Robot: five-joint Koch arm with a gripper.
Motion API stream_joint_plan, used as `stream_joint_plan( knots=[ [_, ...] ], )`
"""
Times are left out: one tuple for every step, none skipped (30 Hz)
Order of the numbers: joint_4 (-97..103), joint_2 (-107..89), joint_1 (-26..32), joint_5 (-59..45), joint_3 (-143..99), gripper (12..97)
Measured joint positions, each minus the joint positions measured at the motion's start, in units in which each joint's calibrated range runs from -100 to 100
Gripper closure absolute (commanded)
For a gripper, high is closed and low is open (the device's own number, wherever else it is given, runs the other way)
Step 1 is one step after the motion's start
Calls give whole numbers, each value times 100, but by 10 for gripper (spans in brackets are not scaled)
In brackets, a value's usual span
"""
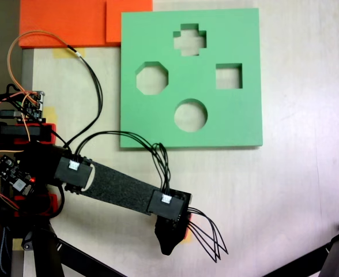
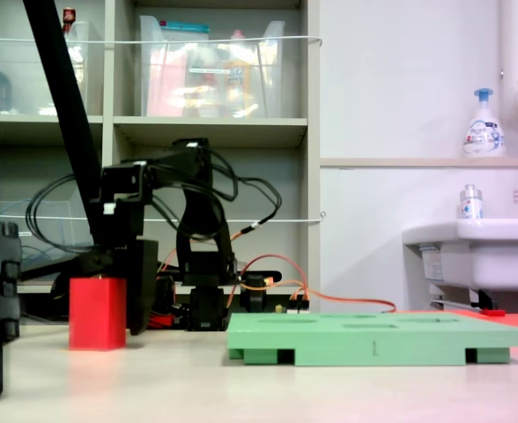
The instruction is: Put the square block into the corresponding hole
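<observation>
Beside pincer [image 2: 136, 304], touching table – square block [image 2: 97, 314], red, upright. Whether jaws grip it: not yet. Step in hand: grasp, as I judge. Next: lift block, carry to square hole [image 1: 229, 76] in green board [image 1: 158, 124], well apart from pincer.

Black arm [image 1: 120, 187], red base parts, looping black and orange cables
</observation>
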Motion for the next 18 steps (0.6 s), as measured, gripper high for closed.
stream_joint_plan(
  knots=[
    [20, 0, -15, -10, 10, 470],
    [20, -14, -15, -15, 29, 532],
    [20, -14, -20, -20, 59, 581],
    [29, -14, -29, -20, 69, 625],
    [29, -41, -34, -29, 78, 654],
    [20, -96, -39, -29, 78, 674],
    [0, -82, -49, -29, 78, 689],
    [-10, -82, -54, -29, 78, 705],
    [-49, -82, -54, -29, 78, 711],
    [-88, -82, -59, -29, 78, 748],
    [-88, -68, -59, -29, 78, 787],
    [-108, -68, -59, -29, 78, 832],
    [-147, -82, -59, -15, 78, 874],
    [-206, -96, -54, 10, 108, 899],
    [-235, -96, -54, 29, 108, 917],
    [-255, -96, -59, 44, 118, 919],
    [-264, -96, -59, 49, 118, 919],
    [-264, -96, -59, 49, 118, 921]
  ],
)
